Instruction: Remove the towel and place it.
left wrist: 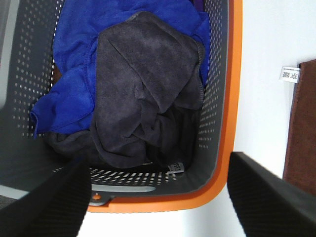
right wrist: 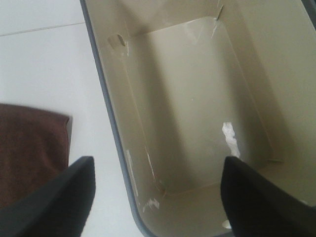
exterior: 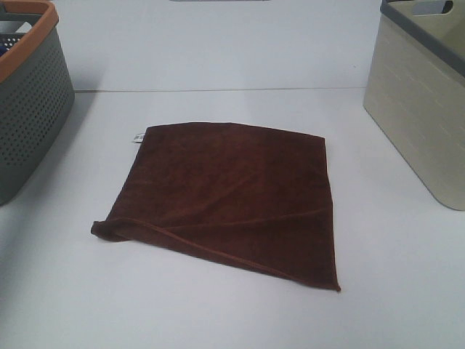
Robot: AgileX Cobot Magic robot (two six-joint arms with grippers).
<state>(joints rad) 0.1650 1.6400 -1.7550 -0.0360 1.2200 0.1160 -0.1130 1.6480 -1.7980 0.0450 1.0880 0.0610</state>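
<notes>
Dark reddish-brown square cloth towel [exterior: 232,196] flat on white bench [exterior: 218,313]; both grippers' jaws spread wide, holding nothing.

The grey basket [exterior: 29,94] and the beige bin [exterior: 418,94] are each cut off by the exterior high view's edges. In both wrist views the towel [left wrist: 301,128] shows only as an edge strip — its white tag's dark print is visible in the left one.

Open counter [exterior: 218,313] rings the flat towel [exterior: 229,196]; a perforated grey basket [exterior: 29,109] and beige bin [exterior: 421,109] flank it, well apart.
</notes>
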